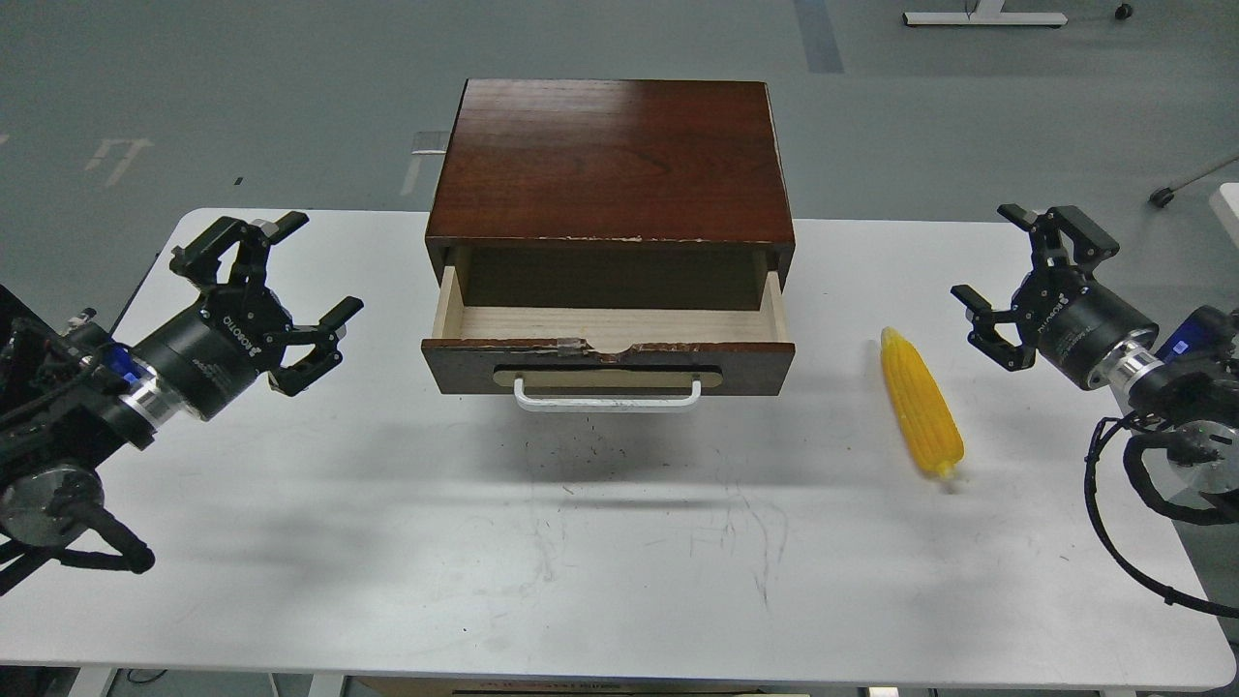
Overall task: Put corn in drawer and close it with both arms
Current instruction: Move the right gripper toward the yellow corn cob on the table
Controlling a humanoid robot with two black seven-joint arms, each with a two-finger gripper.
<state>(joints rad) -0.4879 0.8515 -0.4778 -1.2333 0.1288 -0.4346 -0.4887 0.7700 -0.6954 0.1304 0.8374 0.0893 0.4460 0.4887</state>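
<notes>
The yellow corn (921,404) lies on the white table right of the cabinet, pointed end toward the back. The drawer (608,365) is pulled out of the reddish-brown cabinet (610,160), its pale wood inside bare, white bar handle (607,398) facing me. My left gripper (319,266) hovers left of the drawer, fingers spread open and holding nothing. My right gripper (992,257) is open too, just right of the corn and a little behind it, not touching it.
The white table (600,561) spreads wide in front of the cabinet. Grey floor lies beyond the back edge. A white frame base (982,17) stands far back right.
</notes>
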